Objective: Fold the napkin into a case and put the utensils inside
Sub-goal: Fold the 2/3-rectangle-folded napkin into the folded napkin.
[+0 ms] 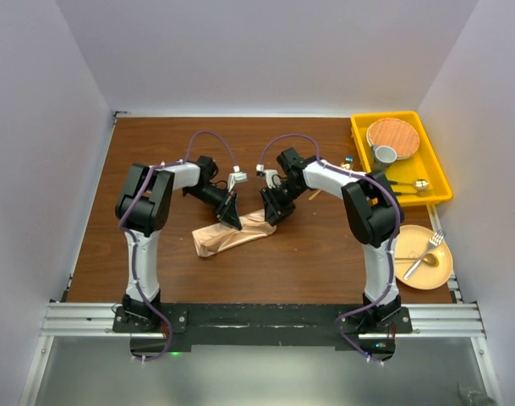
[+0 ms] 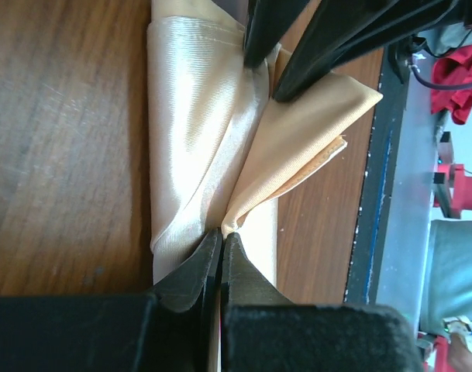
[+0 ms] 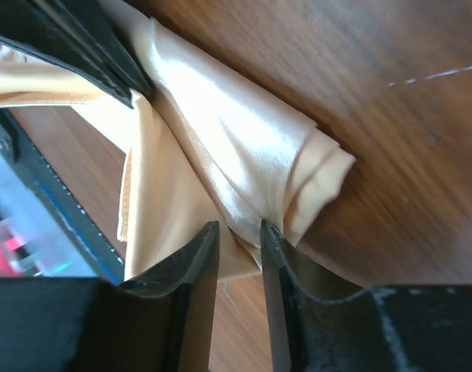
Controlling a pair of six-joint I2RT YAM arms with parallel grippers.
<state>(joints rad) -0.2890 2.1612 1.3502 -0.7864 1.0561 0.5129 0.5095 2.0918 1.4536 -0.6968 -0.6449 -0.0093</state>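
Note:
The peach satin napkin [image 1: 227,238] lies folded into a narrow, layered strip at mid-table. My left gripper [image 1: 232,216] is shut on a raised fold near the middle of it; in the left wrist view its tips [image 2: 222,235] pinch the napkin [image 2: 197,116]. My right gripper [image 1: 274,211] stands at one end. In the right wrist view it [image 3: 238,226] is open, with a ridge of the napkin [image 3: 236,132] loose between the tips. A silver fork [image 1: 426,252] lies on the peach plate [image 1: 443,275], and a gold spoon [image 1: 412,183] lies in the yellow tray [image 1: 358,135].
The yellow tray at the back right also holds a round wood-toned plate [image 1: 393,135] and a white cup [image 1: 385,155]. A small blue-tipped item [image 1: 348,160] lies just left of the tray. White walls surround the brown table [image 1: 156,152].

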